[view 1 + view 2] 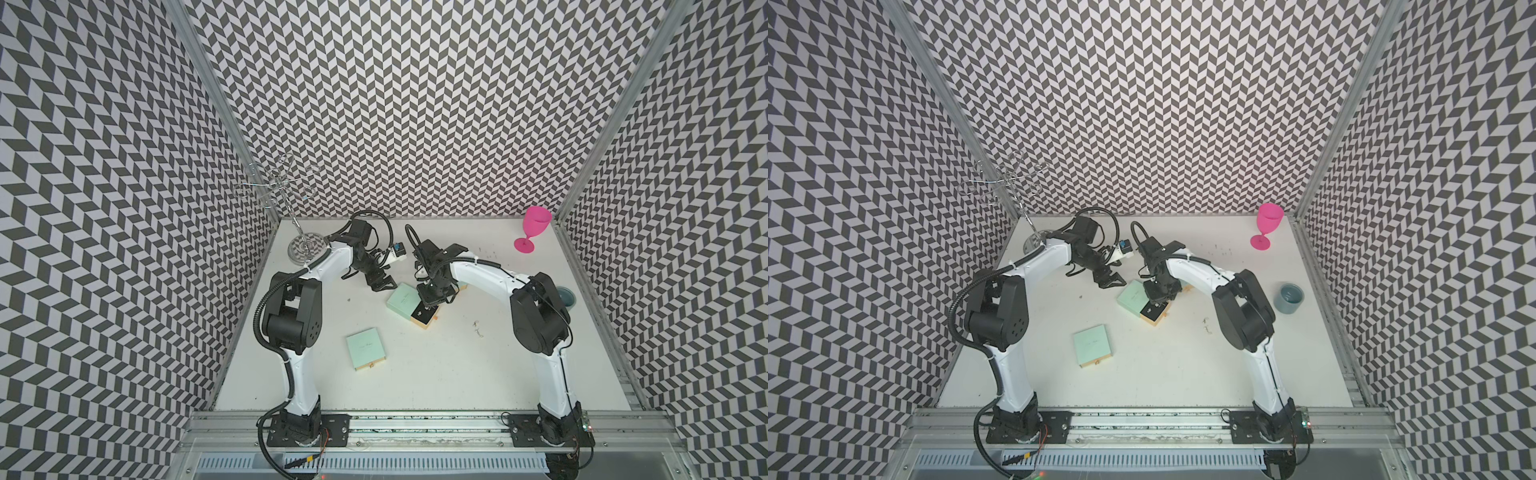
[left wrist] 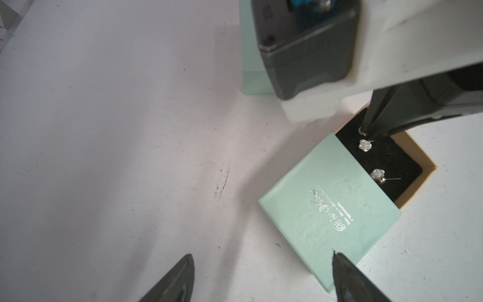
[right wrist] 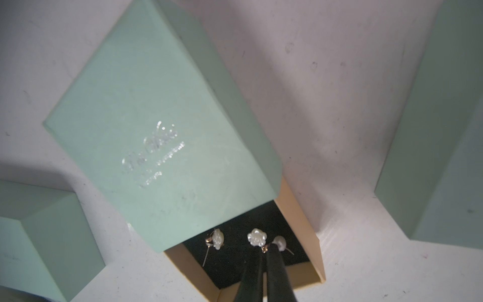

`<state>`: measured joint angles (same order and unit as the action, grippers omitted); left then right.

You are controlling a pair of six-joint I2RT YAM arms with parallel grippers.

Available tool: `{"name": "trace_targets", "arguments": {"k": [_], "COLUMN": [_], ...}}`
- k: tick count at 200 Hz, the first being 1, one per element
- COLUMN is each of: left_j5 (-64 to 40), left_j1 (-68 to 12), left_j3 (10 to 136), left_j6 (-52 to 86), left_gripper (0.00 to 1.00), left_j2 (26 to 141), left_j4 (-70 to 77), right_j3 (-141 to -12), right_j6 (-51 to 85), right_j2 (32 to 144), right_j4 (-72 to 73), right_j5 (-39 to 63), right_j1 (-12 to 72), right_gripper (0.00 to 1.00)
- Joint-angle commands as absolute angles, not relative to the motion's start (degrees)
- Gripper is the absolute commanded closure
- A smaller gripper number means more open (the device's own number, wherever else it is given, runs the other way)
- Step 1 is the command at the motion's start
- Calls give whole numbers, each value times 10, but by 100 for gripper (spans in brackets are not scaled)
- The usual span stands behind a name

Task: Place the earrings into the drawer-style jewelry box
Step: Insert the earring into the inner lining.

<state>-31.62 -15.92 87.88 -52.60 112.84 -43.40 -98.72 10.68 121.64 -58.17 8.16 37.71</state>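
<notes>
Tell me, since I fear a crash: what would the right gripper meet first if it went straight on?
Likely the black lining of the open drawer: the right gripper, shut on an earring, points down into it. Its height above the lining is unclear.

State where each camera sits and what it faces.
Both top views: overhead near the arm bases, facing down at the table; left arm and right arm show.
Left wrist: on left arm, facing the jewelry box; left pincer shows.
Right wrist: on right arm, facing the drawer; right pincer shows.
Shared: both wrist views see the earrings.
</notes>
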Motion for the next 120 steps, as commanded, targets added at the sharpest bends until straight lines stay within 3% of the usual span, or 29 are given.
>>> {"name": "trace_targets", "arguments": {"k": [1,120], "left_j5": [-330,-333], "left_j1": [-159,-156], "left_j3": [890,893], "left_j6": [-538,-536], "left_gripper": [17,16], "left_j2": [1127,1128], "left_j4": [-448,-448], "right_j3": [-988,-977], "right_j6": [107,106], "right_j2": [1218,1220], "right_j4": [-566,-555], "right_j5": [93,97], "right_j1": [381,384], "right_gripper": [92,92]}}
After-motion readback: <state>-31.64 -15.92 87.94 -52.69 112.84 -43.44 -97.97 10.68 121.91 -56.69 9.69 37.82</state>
